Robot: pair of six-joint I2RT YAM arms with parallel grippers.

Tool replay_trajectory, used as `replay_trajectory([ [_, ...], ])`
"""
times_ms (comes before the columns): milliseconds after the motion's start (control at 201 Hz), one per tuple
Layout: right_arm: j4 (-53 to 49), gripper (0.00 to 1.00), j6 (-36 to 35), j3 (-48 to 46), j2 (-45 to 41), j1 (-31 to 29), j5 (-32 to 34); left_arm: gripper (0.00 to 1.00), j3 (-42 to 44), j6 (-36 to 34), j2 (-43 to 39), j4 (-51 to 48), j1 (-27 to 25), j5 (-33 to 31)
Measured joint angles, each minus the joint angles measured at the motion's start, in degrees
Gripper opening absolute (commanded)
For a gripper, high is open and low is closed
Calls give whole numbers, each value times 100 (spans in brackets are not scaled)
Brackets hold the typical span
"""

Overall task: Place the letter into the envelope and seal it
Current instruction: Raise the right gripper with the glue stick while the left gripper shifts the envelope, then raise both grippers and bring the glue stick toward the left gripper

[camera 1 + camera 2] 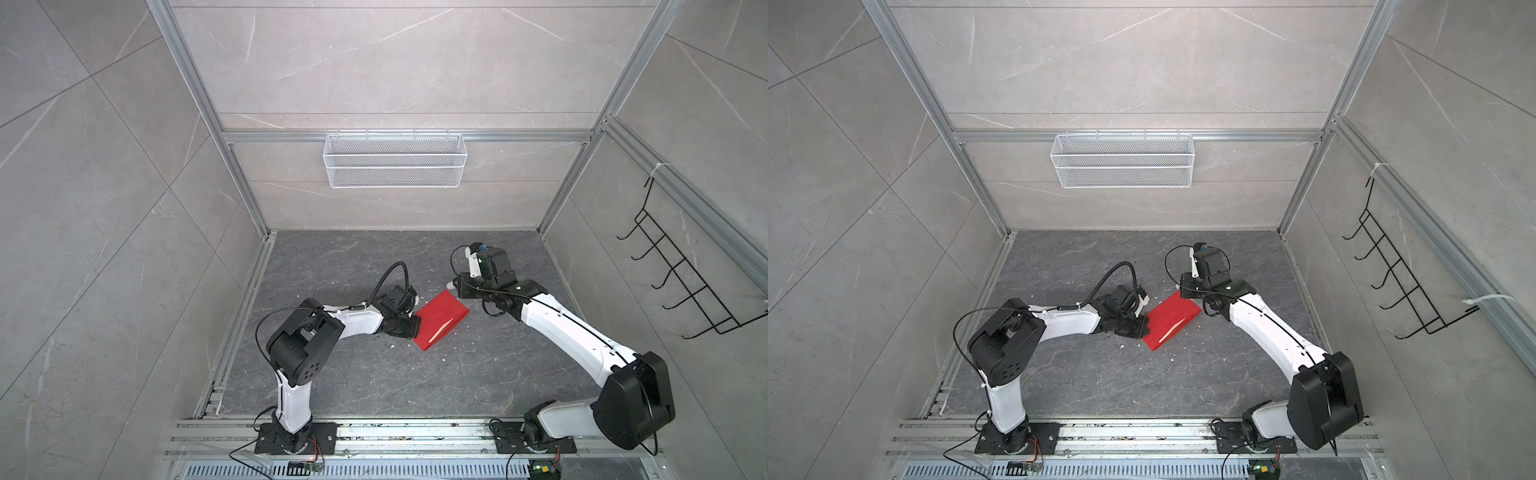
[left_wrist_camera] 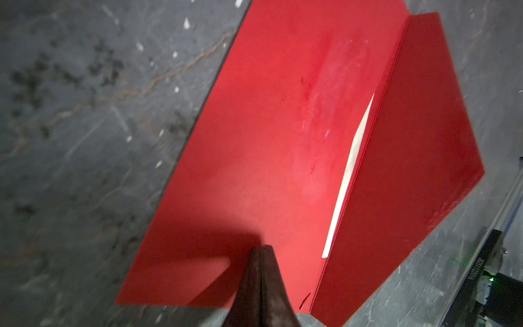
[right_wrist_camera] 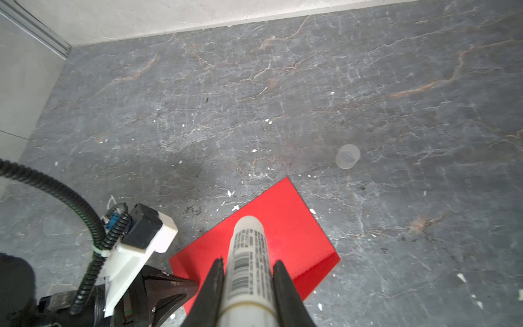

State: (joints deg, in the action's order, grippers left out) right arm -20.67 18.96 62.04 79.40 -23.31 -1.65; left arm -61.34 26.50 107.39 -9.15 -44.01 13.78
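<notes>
**Top views.** Item: envelope (image 1: 440, 318), red, flat at the middle of the table (image 1: 415, 382), set slantwise between the two arms. The left claw (image 1: 409, 326) rests at its left edge. The right claw (image 1: 1185, 286) hangs just over its far corner. A pale strip along the mouth is the letter (image 1: 1172, 328), almost wholly inside.

**Left wrist view.** The left claw (image 2: 261, 250) has its jaws closed together and empty, with the tip pressing the envelope (image 2: 268, 155) down on the table. The flap (image 2: 410, 170) is open, folded outward from the crease. The letter (image 2: 351, 170) shows only as a thin sliver at the mouth.

**Right wrist view.** The right claw (image 3: 249, 263) is set narrow and clamped on a white glue stick (image 3: 249, 249), whose nose points over the envelope's corner. The nose does not touch the paper. A small clear cap (image 3: 347, 156) lies apart on the table.

**Handling note (judgement).** Insertion looks done, so gluing the flap is the step in hand.
- Keep the left claw pinning the body so the paper cannot slide.
- Lay the stick's nose on the flap's inner face at a low slant.
- Draw it along the edges with light pressure.
- Stay clear of the letter's exposed strip, so the sheet is not glued to the flap.
- Heavy pressure could crumple or drag the thin paper.
</notes>
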Motion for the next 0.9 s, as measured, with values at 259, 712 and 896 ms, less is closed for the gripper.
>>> replay_trajectory([
  [259, 361, 0, -2, -39, -568, 15, -79, 36, -472, -306, -767, -885, -4, -527],
  [712, 2109, 0, 96, -459, -1113, 20, -205, 95, -151, -520, -3067, 472, 20, -1211],
  [896, 4127, 0, 28, -1303, -1029, 20, -334, 100, 83, 297, -3204, 1526, 212, -1191],
])
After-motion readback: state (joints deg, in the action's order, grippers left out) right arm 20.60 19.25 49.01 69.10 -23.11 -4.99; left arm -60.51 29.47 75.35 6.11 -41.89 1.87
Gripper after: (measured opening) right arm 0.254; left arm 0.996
